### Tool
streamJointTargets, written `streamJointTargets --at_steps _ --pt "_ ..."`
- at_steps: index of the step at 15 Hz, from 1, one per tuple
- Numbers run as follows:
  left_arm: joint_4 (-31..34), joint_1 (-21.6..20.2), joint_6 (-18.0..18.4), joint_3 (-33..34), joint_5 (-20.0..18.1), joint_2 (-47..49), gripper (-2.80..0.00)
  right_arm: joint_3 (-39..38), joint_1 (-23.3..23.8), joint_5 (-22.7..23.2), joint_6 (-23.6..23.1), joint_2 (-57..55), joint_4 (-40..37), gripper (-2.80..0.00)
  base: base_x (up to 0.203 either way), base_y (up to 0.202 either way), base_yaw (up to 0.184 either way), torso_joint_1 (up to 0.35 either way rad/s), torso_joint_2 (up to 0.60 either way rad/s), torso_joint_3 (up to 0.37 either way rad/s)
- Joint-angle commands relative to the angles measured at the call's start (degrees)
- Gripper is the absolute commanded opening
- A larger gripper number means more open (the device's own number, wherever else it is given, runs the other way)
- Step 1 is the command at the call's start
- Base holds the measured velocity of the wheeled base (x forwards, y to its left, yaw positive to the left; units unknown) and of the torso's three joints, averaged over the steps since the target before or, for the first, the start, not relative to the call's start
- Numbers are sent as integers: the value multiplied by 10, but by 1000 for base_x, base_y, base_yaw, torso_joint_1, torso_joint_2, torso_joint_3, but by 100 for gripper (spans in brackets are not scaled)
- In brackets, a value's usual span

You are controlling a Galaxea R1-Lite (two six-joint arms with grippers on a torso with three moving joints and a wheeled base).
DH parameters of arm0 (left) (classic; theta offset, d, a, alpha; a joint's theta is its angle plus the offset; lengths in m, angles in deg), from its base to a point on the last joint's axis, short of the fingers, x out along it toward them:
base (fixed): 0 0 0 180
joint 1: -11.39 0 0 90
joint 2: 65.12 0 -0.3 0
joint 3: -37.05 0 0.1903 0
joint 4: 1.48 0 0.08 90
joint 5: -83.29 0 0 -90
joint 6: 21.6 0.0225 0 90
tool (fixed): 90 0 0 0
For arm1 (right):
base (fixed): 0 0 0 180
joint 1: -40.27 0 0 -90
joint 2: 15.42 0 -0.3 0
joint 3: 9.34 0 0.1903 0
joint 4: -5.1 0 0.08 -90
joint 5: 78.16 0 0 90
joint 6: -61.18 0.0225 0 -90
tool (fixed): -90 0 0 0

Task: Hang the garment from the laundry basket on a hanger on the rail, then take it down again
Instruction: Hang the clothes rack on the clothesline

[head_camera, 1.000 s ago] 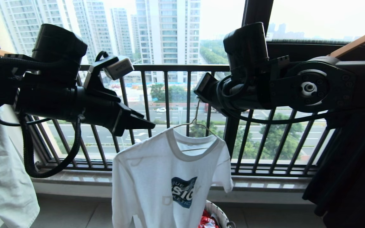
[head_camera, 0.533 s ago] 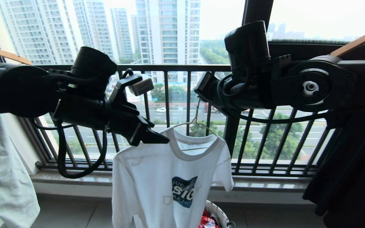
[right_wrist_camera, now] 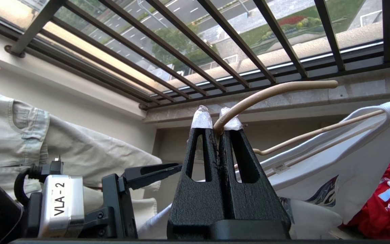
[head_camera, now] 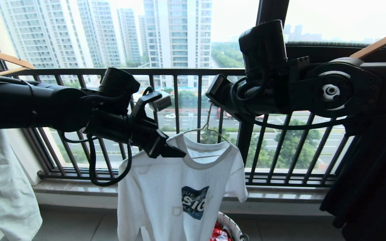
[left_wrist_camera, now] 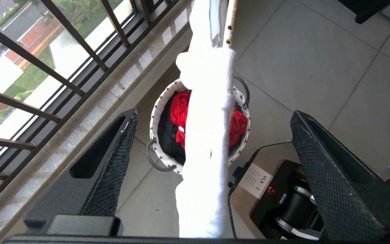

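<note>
- The left end effector (head_camera: 176,152) was seen spread wide at the T-shirt's (head_camera: 179,187) left shoulder, the folded shoulder edge running lengthwise between its fingers (left_wrist_camera: 110,159), ungripped.
- The T-shirt was draped on the wire hanger (head_camera: 206,129), above the laundry basket (left_wrist_camera: 157,112).
- The right end effector (right_wrist_camera: 218,127) was clenched on the hanger's hook, so the shirt was judged nearer the left one.
</note>
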Motion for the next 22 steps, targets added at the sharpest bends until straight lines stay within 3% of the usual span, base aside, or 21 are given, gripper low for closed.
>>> streamJointTargets --at_steps 1,8,9,22 --pt "0 0 1 -2 -1 21 0 0 0 -1 3 1 -1 -280 0 0 0 0 0 0" --pt "-9 0 3 1 1 32 0 1 0 -1 2 1 -1 -280 0 0 0 0 0 0" --pt "-10 0 3 1 1 31 -280 1 0 -1 2 1 -1 -280 0 0 0 0 0 0" --pt "-42 1 7 11 -1 30 -280 -1 0 1 -18 1 -1 -280 0 0 0 0 0 0"
